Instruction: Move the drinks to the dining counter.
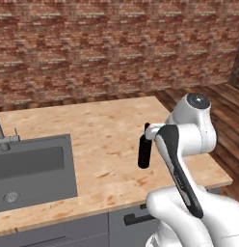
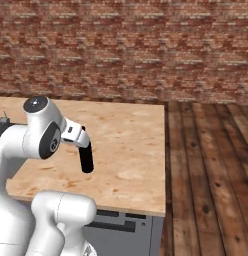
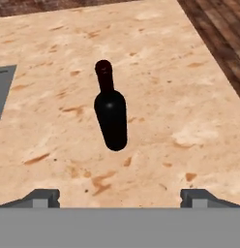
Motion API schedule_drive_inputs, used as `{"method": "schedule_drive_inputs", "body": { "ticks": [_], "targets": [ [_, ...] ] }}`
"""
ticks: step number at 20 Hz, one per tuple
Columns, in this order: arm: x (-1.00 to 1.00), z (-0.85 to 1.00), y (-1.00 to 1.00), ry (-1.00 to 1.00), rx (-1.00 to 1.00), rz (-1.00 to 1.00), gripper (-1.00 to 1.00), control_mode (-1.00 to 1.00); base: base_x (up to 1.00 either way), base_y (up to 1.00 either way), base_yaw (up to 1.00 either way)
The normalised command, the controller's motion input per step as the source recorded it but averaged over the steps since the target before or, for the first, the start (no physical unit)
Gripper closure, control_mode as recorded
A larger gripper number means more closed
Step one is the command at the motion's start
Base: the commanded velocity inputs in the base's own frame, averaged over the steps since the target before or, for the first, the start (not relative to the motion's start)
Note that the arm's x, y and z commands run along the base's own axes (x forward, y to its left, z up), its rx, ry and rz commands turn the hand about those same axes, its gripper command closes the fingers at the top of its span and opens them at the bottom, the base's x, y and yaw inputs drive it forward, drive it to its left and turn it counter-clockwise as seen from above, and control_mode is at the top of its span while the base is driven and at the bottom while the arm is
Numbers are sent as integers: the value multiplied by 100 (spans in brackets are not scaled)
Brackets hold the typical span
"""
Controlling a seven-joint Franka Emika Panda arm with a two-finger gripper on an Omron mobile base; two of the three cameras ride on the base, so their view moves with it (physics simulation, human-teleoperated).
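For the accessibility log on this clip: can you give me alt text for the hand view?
A black wine bottle stands upright on the light wood dining counter, seen from above and apart from the open gripper, whose two fingers rise at the bottom. A corner of the grey sink shows at the left edge.

Legible text, labels, brands, numbers, signs: none. The wine bottle carries no readable label. The dining counter is unmarked.

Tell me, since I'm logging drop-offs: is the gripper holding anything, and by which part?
Nothing is held. The gripper is open, above the wine bottle, which stands free on the dining counter.
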Motion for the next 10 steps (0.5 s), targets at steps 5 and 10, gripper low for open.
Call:
{"method": "schedule_drive_inputs", "body": {
  "ticks": [5,10],
  "targets": [
    [-58,43,-1,-3,0,18,-100,-100,0,0,0],
    [-51,27,0,-6,3,6,-100,-100,0,0,0]
  ]
}}
